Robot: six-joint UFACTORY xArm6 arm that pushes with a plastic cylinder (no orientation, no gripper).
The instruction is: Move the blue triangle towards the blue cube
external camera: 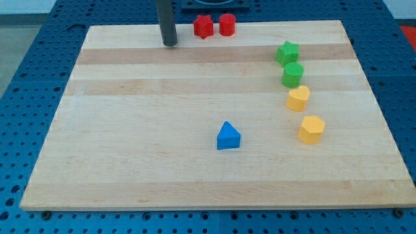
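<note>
Jaws are absent on this arm — it ends in a plain dark rod that can hold nothing and only push. The rod's tip rests on the wooden board near the view's top edge, left of centre, touching no block.

The blue triangle sits a little below the board's middle, well apart from the tip, with bare wood all around it. No blue cube shows anywhere on the board; it may lie outside the view, so the direction of the push cannot be fixed from here.

To do the step well, the tip should likely travel round to the side of the triangle facing away from the cube, then press on the middle of a flat face rather than a corner, so the piece slides straight instead of spinning off.

Other blocks: a red star-like block and a red cylinder at the top edge, just right of the tip; at the view's right, a column of a green star-like block, a green rounded block, a yellow rounded block and a yellow hexagonal block.

All blocks look like smooth, matt, solid-coloured pieces. The board is pale, lightly grained wood in glued strips, lying on a blue perforated table.
</note>
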